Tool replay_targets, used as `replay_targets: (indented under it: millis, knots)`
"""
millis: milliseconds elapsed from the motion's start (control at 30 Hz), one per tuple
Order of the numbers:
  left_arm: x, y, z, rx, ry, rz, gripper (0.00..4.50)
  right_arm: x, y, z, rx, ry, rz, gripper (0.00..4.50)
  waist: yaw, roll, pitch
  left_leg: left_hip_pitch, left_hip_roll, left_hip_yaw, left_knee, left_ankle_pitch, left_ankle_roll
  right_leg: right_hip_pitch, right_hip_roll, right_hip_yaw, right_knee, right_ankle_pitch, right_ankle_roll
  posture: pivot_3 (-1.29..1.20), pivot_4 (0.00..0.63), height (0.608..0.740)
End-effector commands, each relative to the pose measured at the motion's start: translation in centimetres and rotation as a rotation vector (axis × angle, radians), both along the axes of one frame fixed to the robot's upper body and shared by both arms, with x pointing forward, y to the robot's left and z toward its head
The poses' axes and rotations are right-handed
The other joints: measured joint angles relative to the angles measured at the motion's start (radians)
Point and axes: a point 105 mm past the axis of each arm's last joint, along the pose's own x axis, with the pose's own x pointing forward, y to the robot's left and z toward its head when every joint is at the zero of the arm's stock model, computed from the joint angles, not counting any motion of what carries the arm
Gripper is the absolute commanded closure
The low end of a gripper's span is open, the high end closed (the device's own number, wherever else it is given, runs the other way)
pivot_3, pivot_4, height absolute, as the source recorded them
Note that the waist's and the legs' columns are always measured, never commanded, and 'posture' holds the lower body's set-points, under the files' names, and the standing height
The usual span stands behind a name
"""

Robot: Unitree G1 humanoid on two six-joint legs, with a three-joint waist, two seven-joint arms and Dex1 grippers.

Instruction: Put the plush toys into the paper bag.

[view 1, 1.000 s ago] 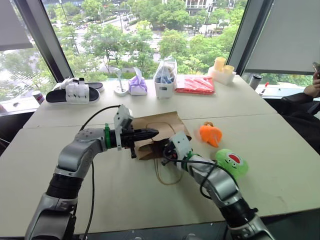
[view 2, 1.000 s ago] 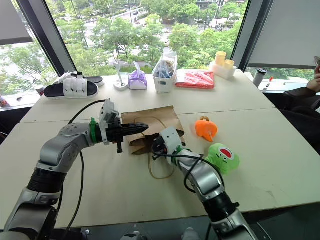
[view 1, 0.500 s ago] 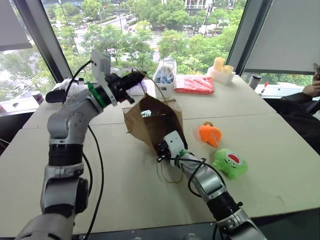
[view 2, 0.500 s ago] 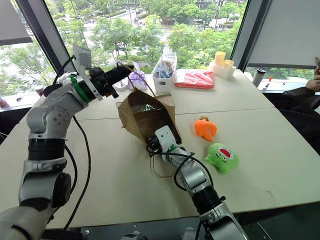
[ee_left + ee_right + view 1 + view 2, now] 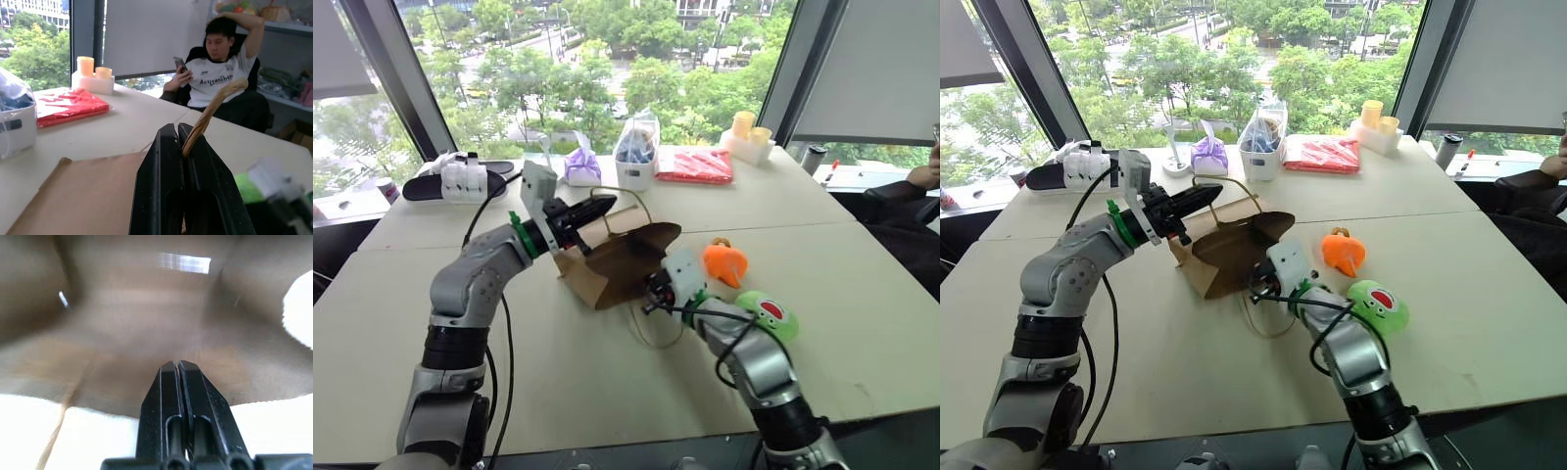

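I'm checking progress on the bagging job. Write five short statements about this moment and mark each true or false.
1. The left pincer is shut on a handle of the paper bag. True.
2. The orange plush toy is inside the bag. False: it lies on the table beside the bag.
3. The green plush toy lies on the table outside the bag. True.
4. The right pincer is wide open. False: it is shut, pointing into the bag's mouth.
5. The bag lies flat, folded shut. False: its mouth gapes open.

Head cameras look down over the table point(image 5: 558, 382); wrist cameras look closely along each arm's jaws.
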Motion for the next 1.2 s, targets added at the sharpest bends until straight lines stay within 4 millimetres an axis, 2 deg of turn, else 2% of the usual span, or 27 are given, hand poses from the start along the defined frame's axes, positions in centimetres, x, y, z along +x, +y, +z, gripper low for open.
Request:
replay_targets:
  millis: [33,100,200,333,533,633,733,833,900,933,967,1067,1100,1200]
  knots:
    - [-0.7,0.0,0.8,-0.005,-0.06,-0.011,4.5,-2.4,-3.5,3.3,0.013,-0.055,-0.049,4.24,0.002,0.0,0.0,0.0,0.0,0.0,0.0,0.0,0.001,0.0,0.0,0.0,-0.001,0.0,0.0,0.0,0.15,0.74]
    - [-0.9,0.0,0.8,-0.007,-0.056,-0.019,4.5,-3.8,-5.9,3.2,-0.026,-0.024,-0.087,3.68,0.004,0.0,0.0,0.0,0.0,0.0,0.0,-0.001,0.002,0.001,0.0,-0.001,-0.002,0.0,0.0,0.0,0.15,0.74]
    - [-1.3,-0.3,0.6,0.0,-0.05,-0.044,4.5,-4.9,-8.5,1.9,-0.11,0.034,-0.155,2.16,0.002,0.0,0.0,0.0,0.0,0.0,0.0,-0.002,0.003,0.002,0.0,0.0,-0.002,0.0,0.0,0.0,0.15,0.74]
    - [-1.6,-0.6,0.3,0.014,-0.054,-0.065,4.5,-5.7,-10.7,-0.6,-0.201,0.113,-0.21,0.08,-0.002,0.0,0.0,0.001,0.0,0.001,0.0,-0.002,0.004,0.002,0.0,0.0,-0.001,0.0,0.0,0.0,0.15,0.74]
    - [-1.5,-0.8,0.4,0.02,-0.067,-0.064,4.5,-5.4,-14.1,-5.1,-0.388,0.193,-0.305,0.03,0.0,0.0,0.0,0.001,0.0,0.002,0.001,-0.002,0.004,0.003,0.0,0.0,-0.002,0.0,0.0,0.0,0.15,0.74]
    - [-1.5,-0.9,0.5,0.018,-0.071,-0.06,4.5,-4.8,-14.9,-5.9,-0.407,0.179,-0.329,0.03,0.001,-0.001,0.0,0.001,0.0,0.002,0.001,-0.002,0.004,0.003,0.0,0.0,-0.002,0.0,0.0,0.0,0.15,0.74]
    - [-1.6,-0.8,0.5,0.019,-0.076,-0.049,4.5,-3.8,-16.0,-5.8,-0.448,0.134,-0.377,0.03,0.001,-0.001,0.0,0.001,0.0,0.002,0.002,-0.002,0.004,0.004,0.0,0.0,-0.002,0.0,0.0,0.0,0.15,0.74]
    - [-1.6,-0.7,0.5,0.022,-0.08,-0.036,4.5,-3.3,-16.5,-5.3,-0.443,0.103,-0.389,0.84,0.003,-0.001,0.0,0.001,0.0,0.002,0.002,-0.002,0.004,0.004,0.0,0.0,-0.002,0.0,0.0,0.0,0.15,0.74]
    - [-1.6,-0.5,0.5,0.022,-0.078,-0.03,4.5,-3.1,-16.6,-4.9,-0.447,0.087,-0.387,1.79,0.002,-0.001,0.0,0.001,0.0,0.002,0.002,-0.002,0.004,0.004,0.0,0.0,-0.002,0.0,0.0,0.0,0.15,0.74]
    - [-1.6,-0.5,0.5,0.021,-0.077,-0.029,4.5,-3.0,-16.7,-4.8,-0.447,0.083,-0.387,2.41,0.002,-0.001,0.0,0.001,0.0,0.002,0.002,-0.002,0.004,0.004,0.0,0.0,-0.002,0.0,0.0,0.0,0.15,0.74]
    - [-1.6,-0.5,0.5,0.021,-0.077,-0.028,4.5,-2.9,-16.8,-4.5,-0.449,0.076,-0.386,2.79,0.002,-0.001,0.0,0.001,0.0,0.001,0.002,-0.002,0.004,0.004,0.0,0.0,-0.002,0.0,0.0,0.0,0.15,0.74]
    - [-1.6,-0.4,0.5,0.019,-0.073,-0.027,4.5,-2.8,-16.5,-3.3,-0.432,0.043,-0.358,4.3,0.001,-0.001,0.0,0.001,0.0,0.001,0.002,-0.002,0.004,0.004,0.0,0.0,-0.002,0.0,0.0,0.0,0.15,0.74]
    - [-1.6,-0.4,0.5,0.018,-0.069,-0.031,4.5,-2.7,-15.5,-2.3,-0.396,0.018,-0.323,4.41,0.001,-0.001,0.0,0.001,0.0,0.002,0.002,-0.002,0.004,0.004,0.0,0.0,-0.002,0.0,0.0,0.0,0.15,0.74]
    - [-1.9,-0.5,0.4,0.024,-0.048,-0.064,4.5,-2.6,-10.2,1.6,-0.239,-0.071,-0.117,4.41,-0.008,0.0,0.0,0.001,0.0,0.002,0.002,-0.002,0.004,0.004,0.0,0.0,-0.002,0.0,0.0,0.0,0.15,0.74]
